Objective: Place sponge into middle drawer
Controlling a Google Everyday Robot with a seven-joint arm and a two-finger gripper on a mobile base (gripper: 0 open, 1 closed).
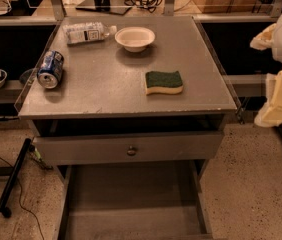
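Note:
The sponge [164, 82], dark green on top over yellow foam, lies flat on the grey cabinet top [96, 84], right of centre. The middle drawer [131, 209] is pulled out below at the bottom of the view, a wide grey tray with a bare floor. My gripper [273, 74] hangs at the right edge of the view, beside the cabinet and to the right of the sponge, apart from it. Its cream fingers [281, 99] stand apart and hold nothing.
A white bowl [135, 38], a lying plastic bottle [87, 33] and a blue can [50, 69] on its side are on the cabinet top. A drawer front with a round knob [131, 150] sits above the open tray. A black rod [13, 179] and cables lie on the floor at left.

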